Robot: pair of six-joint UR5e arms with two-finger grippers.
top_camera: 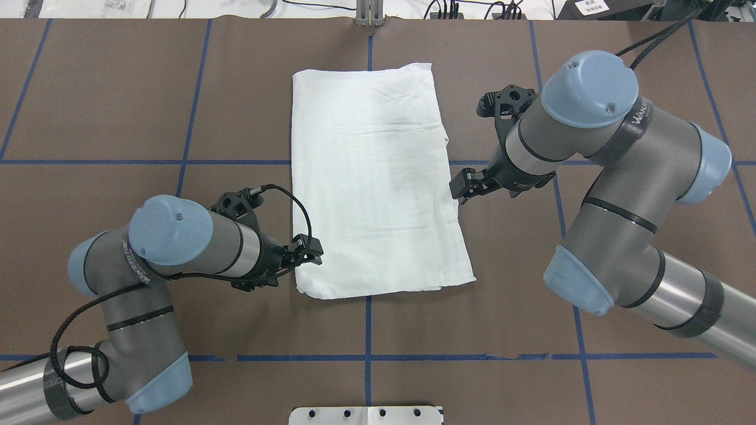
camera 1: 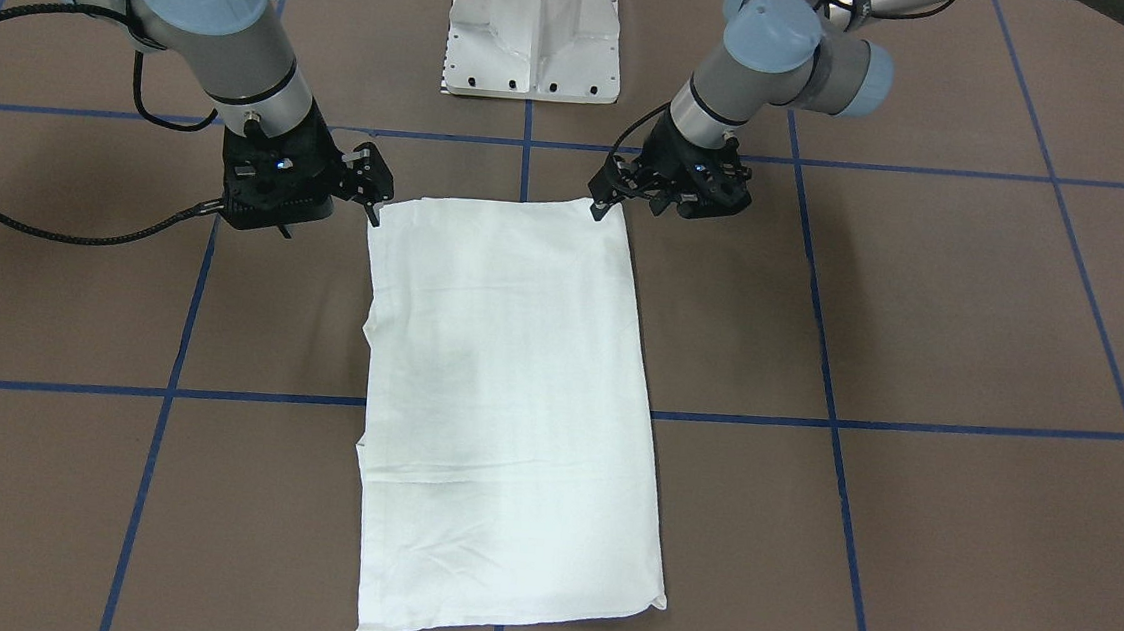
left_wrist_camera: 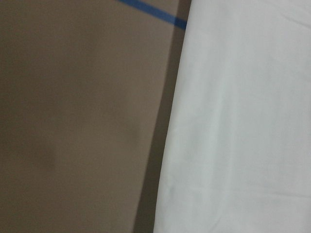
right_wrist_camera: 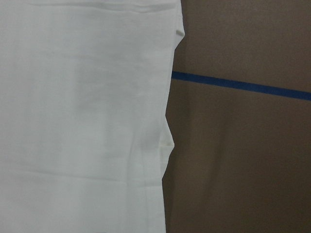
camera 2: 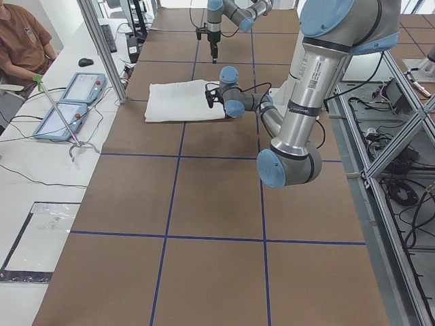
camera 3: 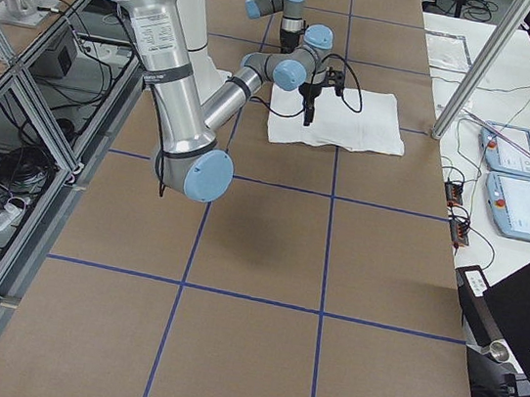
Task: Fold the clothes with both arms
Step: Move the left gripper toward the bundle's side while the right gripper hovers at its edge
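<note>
Two hands flank the folded shirt point(top_camera: 372, 177) on the counter point(top_camera: 177, 88): left hand point(top_camera: 312, 251) by a corner, right hand point(top_camera: 462, 192) near another. They are apart.

White shirt point(right_wrist_camera: 82, 121) fills the left; brown table point(right_wrist_camera: 243, 170) with blue line point(right_wrist_camera: 240, 86) lies right.
</note>
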